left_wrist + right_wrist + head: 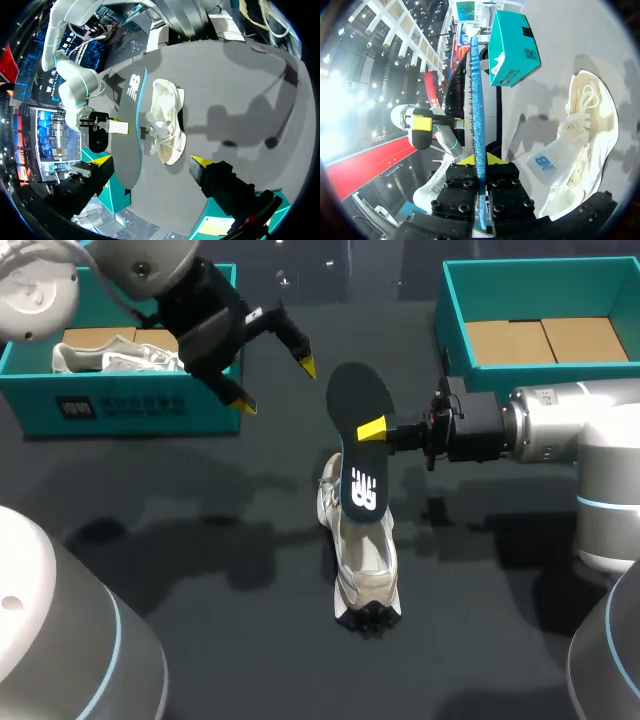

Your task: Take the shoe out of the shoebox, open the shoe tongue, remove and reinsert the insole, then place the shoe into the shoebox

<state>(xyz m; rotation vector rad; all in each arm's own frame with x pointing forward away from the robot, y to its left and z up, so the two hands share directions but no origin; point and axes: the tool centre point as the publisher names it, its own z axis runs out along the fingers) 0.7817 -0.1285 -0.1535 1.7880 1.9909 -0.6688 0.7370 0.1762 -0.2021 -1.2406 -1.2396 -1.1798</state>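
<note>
The right end effector (372, 428) comes in from the right of the frame and pinches a dark, flat foam insole with a white logo (358, 440) between its yellow tips. In the right wrist view the two fingers (492, 159) press on either face of the insole's blue edge (477, 100). The insole stands almost upright, its rounded upper end free in the air. Its lower end overlaps the opening of the cream mesh sneaker (365, 560); whether it sits inside cannot be told.

The sneaker rests on the dark desk (200, 500) at the middle of the frame, well apart from both boxes, with bare desk on its left and lower right.

The left end effector (277, 385) hangs in the upper left with its fingers spread wide and nothing between them. It is just off the front right corner of the teal cardboard shoebox (130, 405), near the insole's top edge but apart from it. That box holds a second pale sneaker (110, 358). Another teal shoebox with a brown cardboard floor (455, 300) sits in the upper right, behind the right arm.
</note>
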